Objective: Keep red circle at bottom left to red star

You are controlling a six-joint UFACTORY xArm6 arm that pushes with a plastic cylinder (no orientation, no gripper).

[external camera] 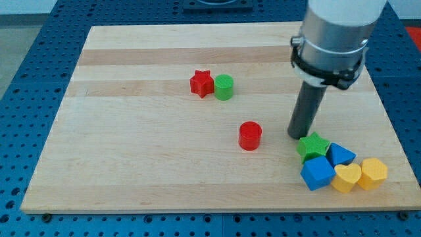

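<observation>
a: pale wood, a striped board on a blue perforated bench. does anything on it hold anything else?

b: no bins or trays in this one camera view, just loose blocks lying flat on the board.

a: and the red circle?

b: a short red cylinder, upright, alone near the board's middle. it sits to the lower right of the red star, well apart from it. the star touches a green cylinder on its right side.

a: where is my tip?

b: down at the board, to the right of the red circle with a clear gap between, and just at the upper left of a green star.

a: pincer state?

b: the arm ends in a plain dark rod, so there are no jaws to stand apart or together.

a: the cluster at lower right?

b: green star, blue triangle, blue cube, yellow heart and a yellow block, packed together.
</observation>
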